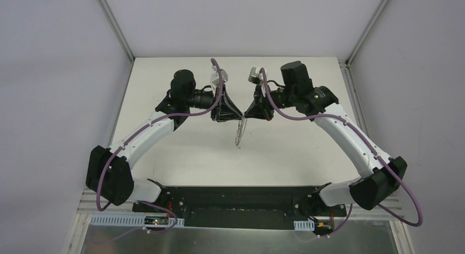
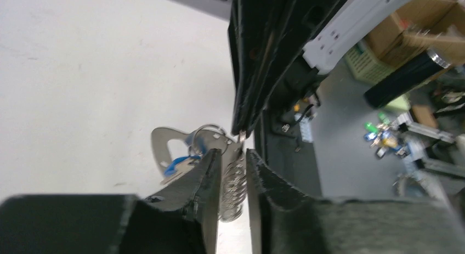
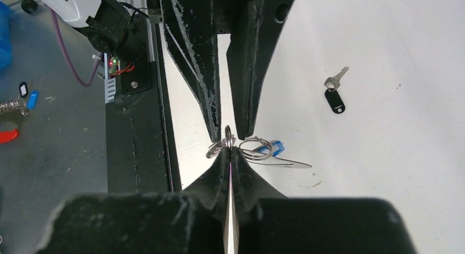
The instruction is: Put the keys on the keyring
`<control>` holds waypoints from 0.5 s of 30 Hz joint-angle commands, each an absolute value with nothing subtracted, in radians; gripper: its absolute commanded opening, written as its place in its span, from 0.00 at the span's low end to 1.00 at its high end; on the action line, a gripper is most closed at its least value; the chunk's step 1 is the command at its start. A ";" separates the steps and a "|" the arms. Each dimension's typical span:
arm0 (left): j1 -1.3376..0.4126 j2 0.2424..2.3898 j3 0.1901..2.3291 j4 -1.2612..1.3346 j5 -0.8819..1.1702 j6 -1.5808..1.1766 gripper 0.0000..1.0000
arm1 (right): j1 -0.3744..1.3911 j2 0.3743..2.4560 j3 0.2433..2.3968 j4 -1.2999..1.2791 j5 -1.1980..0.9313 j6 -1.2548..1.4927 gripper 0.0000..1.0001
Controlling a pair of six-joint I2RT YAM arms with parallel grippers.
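Both grippers meet above the middle of the table. My right gripper is shut on a thin wire ring of the keyring, whose flat silvery loop hangs beside the tips. Its row of small metal rings dangles below the two grippers. My left gripper faces the right one with its jaws a little apart. The rings hang in that gap without being clamped. A key's blue tag hangs at the keyring. The key with the black tag lies alone on the white table.
The white table is walled at the back and both sides. A black base rail runs along its near edge between the arm bases. Boxes and clutter lie beyond the table.
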State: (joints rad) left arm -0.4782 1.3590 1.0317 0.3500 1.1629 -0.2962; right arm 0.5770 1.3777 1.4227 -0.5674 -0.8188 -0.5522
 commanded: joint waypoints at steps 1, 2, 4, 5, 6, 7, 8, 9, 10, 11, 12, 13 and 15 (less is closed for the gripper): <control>-0.483 1.319 1.115 0.125 1.170 -0.054 0.28 | 0.623 1.386 1.515 -0.659 -0.742 -0.633 0.00; -0.483 1.315 1.143 0.053 1.163 0.018 0.31 | 0.636 1.392 1.533 -0.676 -0.726 -0.641 0.00; -0.483 1.313 1.180 -0.070 1.146 0.136 0.37 | 0.649 1.402 1.552 -0.700 -0.702 -0.646 0.00; -0.485 1.314 1.195 -0.125 1.139 0.182 0.39 | 0.654 1.406 1.560 -0.708 -0.691 -0.646 0.00; -0.485 1.317 1.209 -0.154 1.133 0.217 0.40 | 0.659 1.412 1.568 -0.716 -0.684 -0.647 0.00; -0.485 1.321 1.220 -0.172 1.127 0.242 0.41 | 0.664 1.420 1.577 -0.725 -0.677 -0.648 0.00; -0.485 1.324 1.228 -0.180 1.123 0.256 0.41 | 0.669 1.426 1.585 -0.735 -0.671 -0.649 0.00; -0.485 1.327 1.233 -0.182 1.122 0.264 0.41 | 0.672 1.431 1.589 -0.738 -0.664 -0.648 0.00; -0.487 1.329 1.237 -0.182 1.124 0.271 0.41 | 0.674 1.437 1.592 -0.737 -0.662 -0.645 0.00; -0.488 1.331 1.239 -0.182 1.128 0.278 0.41 | 0.675 1.437 1.591 -0.736 -0.660 -0.641 0.00; -0.490 1.333 1.240 -0.181 1.129 0.284 0.40 | 0.677 1.439 1.593 -0.735 -0.659 -0.638 0.00; -0.492 1.333 1.240 -0.182 1.129 0.288 0.39 | 0.679 1.442 1.596 -0.736 -0.656 -0.636 0.00; -0.499 1.337 1.241 -0.178 1.129 0.290 0.37 | 0.680 1.447 1.602 -0.739 -0.656 -0.633 0.00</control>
